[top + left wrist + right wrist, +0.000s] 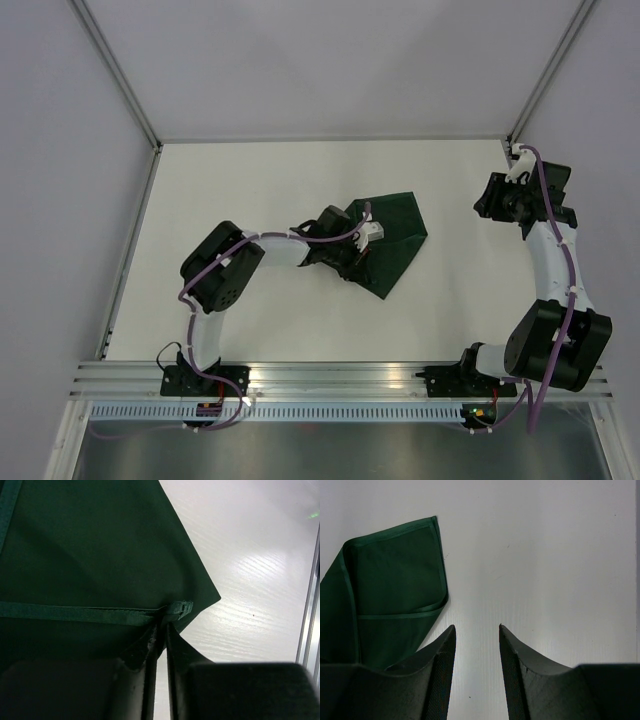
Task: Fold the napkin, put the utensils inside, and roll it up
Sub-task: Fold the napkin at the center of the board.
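Note:
The dark green napkin lies partly folded in the middle of the white table, one layer doubled over another with hemmed edges showing. My left gripper rests on its near left side. In the left wrist view the napkin fills the upper left, and my left gripper has its jaws nearly together, pinching the hemmed corner at their tips. My right gripper hovers off to the napkin's right. It is open over bare table with nothing between its fingers. The utensils are out of view.
The white table is bounded by grey walls at the back and sides. A metal rail runs along the near edge by the arm bases, and it also shows at the right of the left wrist view as a rail.

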Controlling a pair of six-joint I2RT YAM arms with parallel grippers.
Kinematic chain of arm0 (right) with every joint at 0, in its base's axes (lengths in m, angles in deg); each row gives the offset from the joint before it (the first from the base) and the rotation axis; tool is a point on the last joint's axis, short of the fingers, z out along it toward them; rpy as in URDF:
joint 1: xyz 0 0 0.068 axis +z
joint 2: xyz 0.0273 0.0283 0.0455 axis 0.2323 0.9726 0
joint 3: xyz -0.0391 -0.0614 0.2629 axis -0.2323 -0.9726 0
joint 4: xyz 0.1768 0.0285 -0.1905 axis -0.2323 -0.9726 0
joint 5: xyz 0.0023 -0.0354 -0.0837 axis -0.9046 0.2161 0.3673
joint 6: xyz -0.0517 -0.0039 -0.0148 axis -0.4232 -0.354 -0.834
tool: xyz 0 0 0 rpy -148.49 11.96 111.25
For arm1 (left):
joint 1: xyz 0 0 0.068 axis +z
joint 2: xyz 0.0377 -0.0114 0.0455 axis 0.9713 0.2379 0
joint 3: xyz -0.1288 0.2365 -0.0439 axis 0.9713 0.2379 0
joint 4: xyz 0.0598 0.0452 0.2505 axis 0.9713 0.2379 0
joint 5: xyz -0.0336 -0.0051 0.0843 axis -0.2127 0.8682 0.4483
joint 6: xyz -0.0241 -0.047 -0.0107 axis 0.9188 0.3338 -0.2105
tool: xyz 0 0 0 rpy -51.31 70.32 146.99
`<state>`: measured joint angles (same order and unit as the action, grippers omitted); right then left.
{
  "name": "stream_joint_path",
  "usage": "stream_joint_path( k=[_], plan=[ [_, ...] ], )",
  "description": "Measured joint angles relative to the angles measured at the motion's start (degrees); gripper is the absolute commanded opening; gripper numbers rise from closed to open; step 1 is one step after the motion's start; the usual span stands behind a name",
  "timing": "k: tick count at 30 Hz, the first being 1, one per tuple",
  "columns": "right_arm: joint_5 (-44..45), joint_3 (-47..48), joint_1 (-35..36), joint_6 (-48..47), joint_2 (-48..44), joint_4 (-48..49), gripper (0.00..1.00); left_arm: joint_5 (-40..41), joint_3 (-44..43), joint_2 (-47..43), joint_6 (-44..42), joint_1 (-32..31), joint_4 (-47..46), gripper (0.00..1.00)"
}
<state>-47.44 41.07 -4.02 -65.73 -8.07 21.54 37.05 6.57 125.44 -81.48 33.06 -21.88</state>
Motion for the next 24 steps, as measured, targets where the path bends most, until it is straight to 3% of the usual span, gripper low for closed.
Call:
stream_joint_path(
  k=[6, 24],
  plan=[
    [0.00, 0.00, 0.50, -0.09, 0.04, -0.04, 0.46, 3.02, -1.20, 0.39, -0.17, -2.01, 0.07, 0.32],
    [0.11, 0.02, 4.37, -1.77, 4.35, -1.22, 0.46, 9.25, -6.05, 1.73, 0.74, -7.21, 0.07, 0.43]
  ],
)
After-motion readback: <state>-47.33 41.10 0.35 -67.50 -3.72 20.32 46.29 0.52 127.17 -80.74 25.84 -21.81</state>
